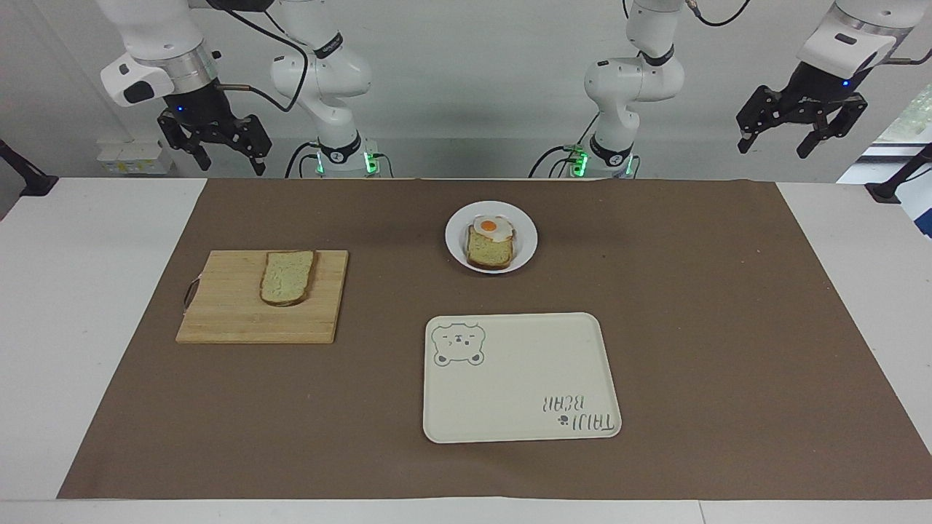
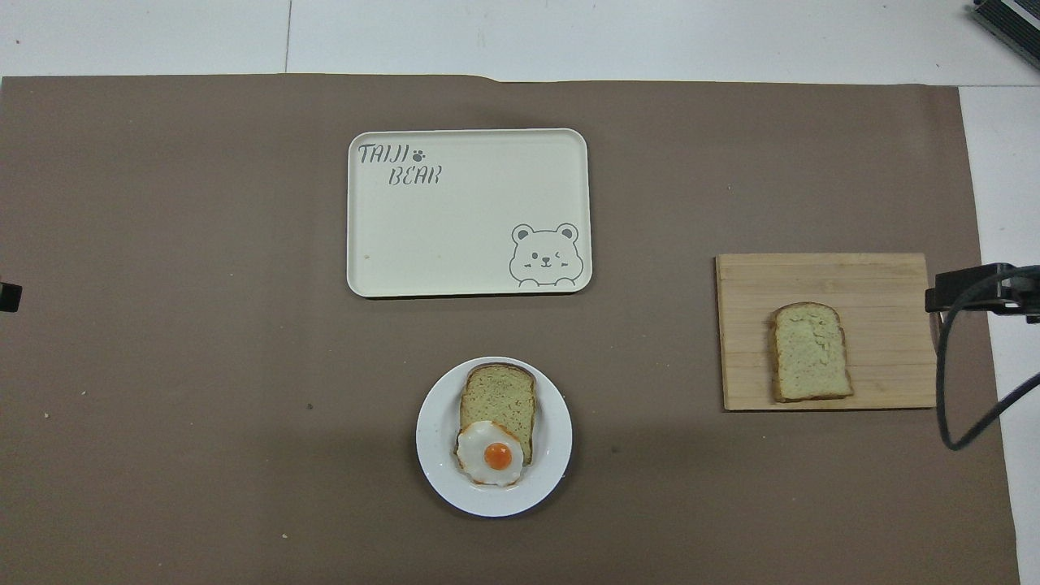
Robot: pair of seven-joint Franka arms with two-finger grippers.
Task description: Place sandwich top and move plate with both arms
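Pale speckled bread, the sandwich top [image 1: 288, 277], lies flat on a wooden cutting board [image 1: 240, 320] toward the right arm's end of the table. Beside the board, toward the table's middle and nearer the robots, the plate [image 1: 525, 247] carries an egg-topped slice [image 1: 489, 244]. Farther from the robots than the board lies a cream bear tray [image 1: 520, 378]. Above the table's edges, well apart from the board, the right gripper [image 1: 216, 149] and left gripper [image 1: 778, 140] hang with fingers spread.

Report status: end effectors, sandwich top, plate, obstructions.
Both end effectors, right and left, open, raised. Sandwich top on cutting board. Plate untouched. No obstructions.
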